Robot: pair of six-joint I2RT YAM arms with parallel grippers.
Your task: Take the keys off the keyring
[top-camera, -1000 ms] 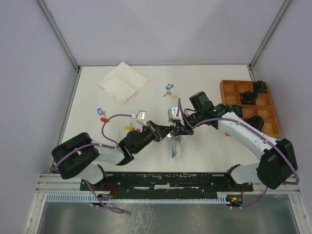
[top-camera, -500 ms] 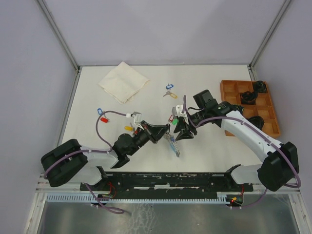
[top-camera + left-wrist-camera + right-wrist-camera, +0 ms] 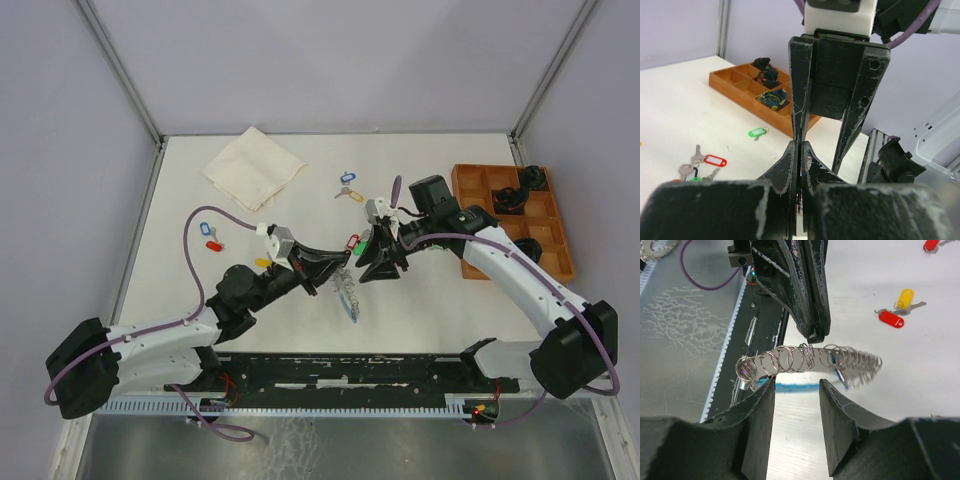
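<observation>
The keyring [image 3: 805,359] shows in the right wrist view as a curved row of silver rings on a light-blue band [image 3: 795,387]. It hangs above the table from my left gripper [image 3: 815,332], which is shut on its top. In the top view the keyring [image 3: 348,293] dangles under the left gripper [image 3: 337,272] at mid table. My right gripper [image 3: 375,262] faces it from the right. Its jaws stand open just short of the rings, touching nothing. Loose keys lie on the table: green tag [image 3: 758,132], red tag [image 3: 715,161], yellow tag [image 3: 905,297], red tag [image 3: 891,319].
A wooden compartment tray [image 3: 510,215] with dark objects sits at the right edge. A folded white cloth [image 3: 254,167] lies at the back left. Two more tagged keys [image 3: 345,185] lie at the back centre, two others [image 3: 211,235] at the left. The metal rail [image 3: 340,370] runs along the near edge.
The right gripper has opened and risen, off the keyring. The left arm has risen and carries the keyring higher above the table.
</observation>
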